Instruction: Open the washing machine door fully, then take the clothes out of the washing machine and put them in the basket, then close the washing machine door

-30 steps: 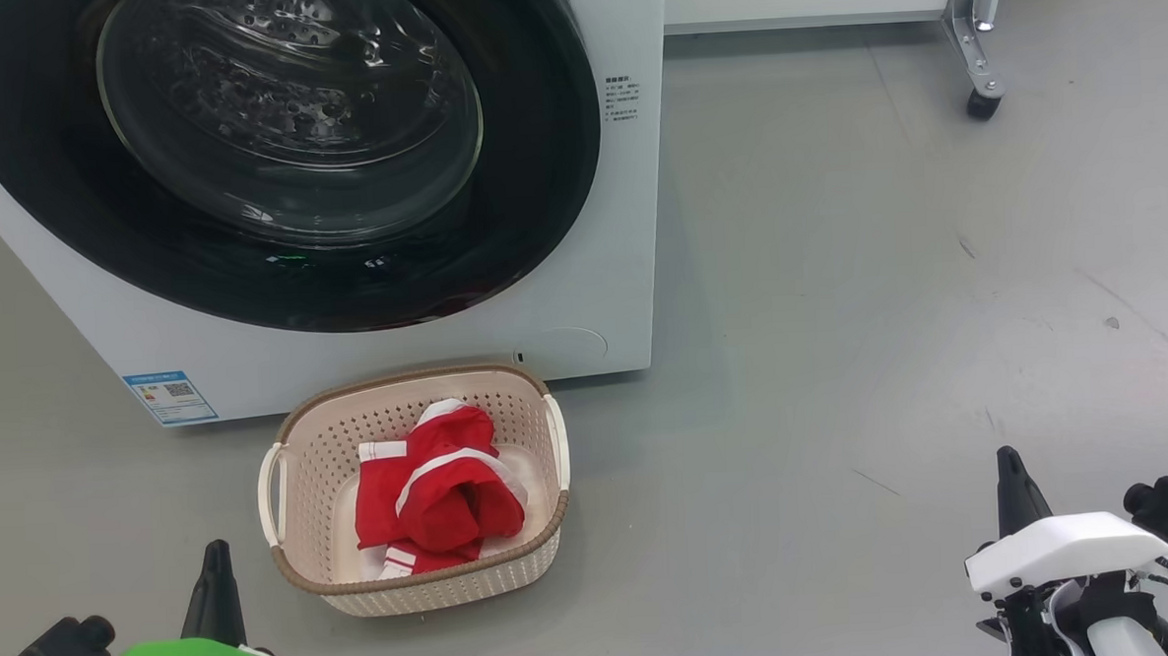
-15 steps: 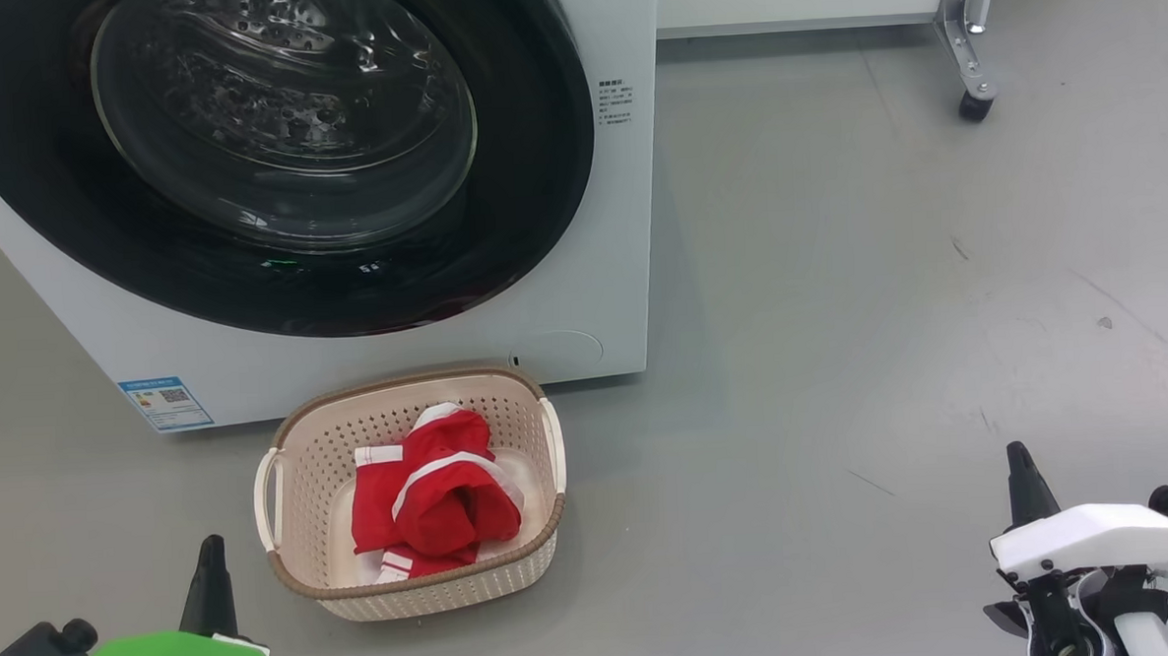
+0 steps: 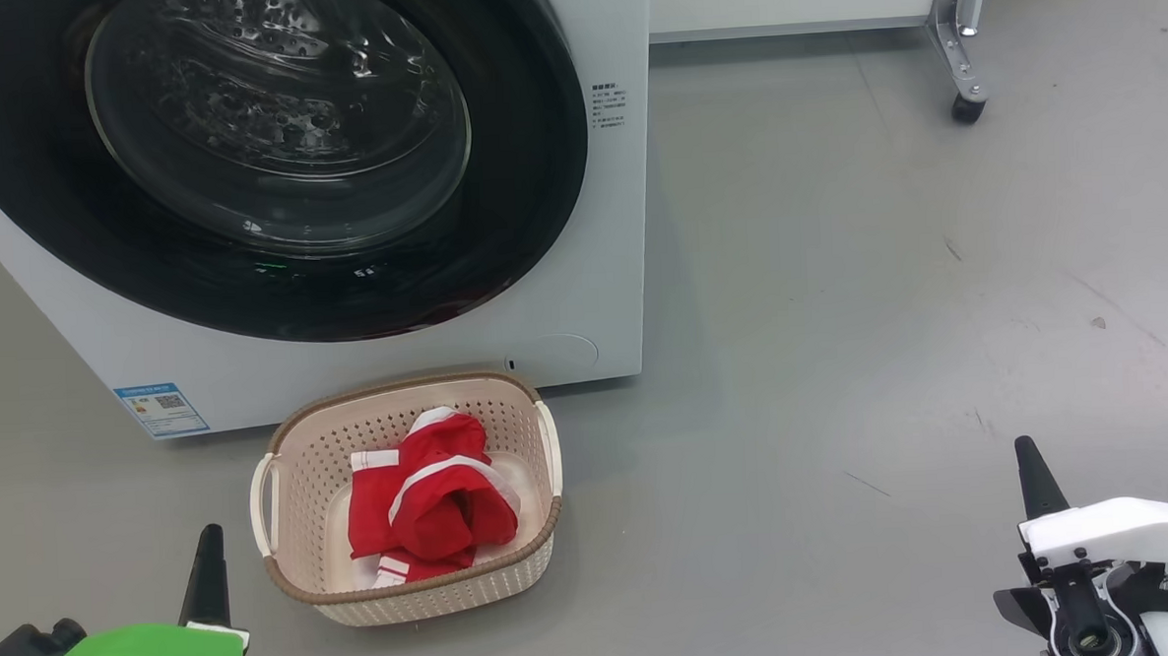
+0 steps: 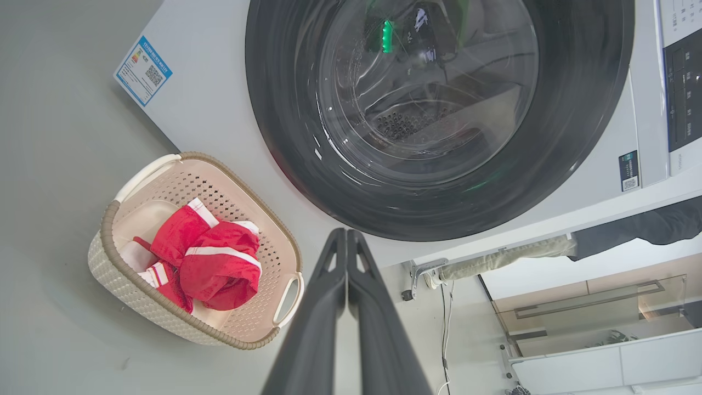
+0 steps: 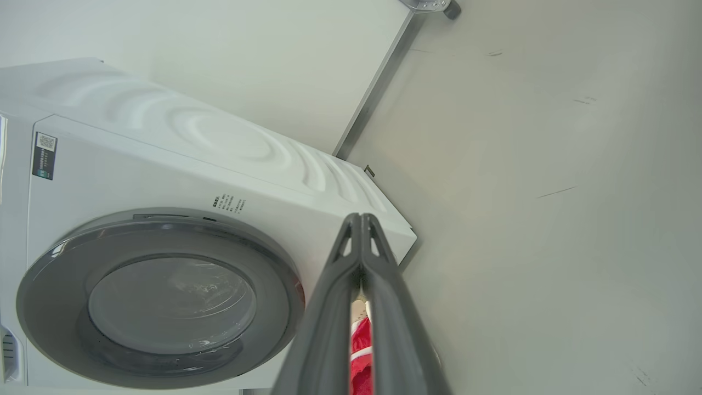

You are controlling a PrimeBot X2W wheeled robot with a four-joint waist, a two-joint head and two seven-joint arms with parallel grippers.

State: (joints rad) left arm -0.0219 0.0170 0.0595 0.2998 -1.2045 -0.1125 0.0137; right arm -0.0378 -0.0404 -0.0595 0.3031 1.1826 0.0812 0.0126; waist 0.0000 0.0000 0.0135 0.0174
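A: Condition of the clothes [image 3: 431, 492]?
B: Red fabric with white stripes, bunched inside the basket [image 3: 404, 383] just in front of the washing machine [image 3: 611, 268]. Judged light, soft and limp; best pinched at a raised fold.
A: The door [image 3: 548, 172]?
B: Glossy black rim, glass bowl, flush against the washing machine. Likely stiff and heavy; grip the rim's edge.
A: Fingers?
B: Left fingers [image 3: 208, 581] and right fingers [image 3: 1036, 486] pressed together, empty, well apart from the washing machine.

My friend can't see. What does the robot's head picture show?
A white washer with its round black door shut stands on a grey floor, with a basket of red clothes in front. The left hand and right hand, both shut and empty, poke up at the bottom corners.
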